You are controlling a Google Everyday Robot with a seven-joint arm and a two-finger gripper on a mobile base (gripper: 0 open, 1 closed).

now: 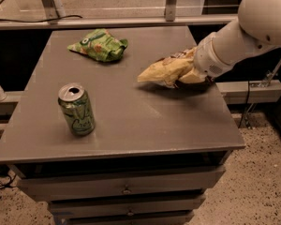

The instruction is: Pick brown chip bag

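The brown chip bag (166, 70) is at the right side of the grey table (131, 121); its pale cream-yellow end points left and its dark middle is mostly hidden by the gripper. My gripper (193, 75), at the end of the white arm (243, 32) reaching in from the right, is shut on the bag's right part. The bag hangs tilted just above the tabletop, with a shadow under it.
A bright green snack bag (99, 45) lies at the table's far left. A green drink can (77, 109) stands upright at the front left. A rail (131, 21) runs behind the table. Drawers (126, 189) sit below the tabletop.
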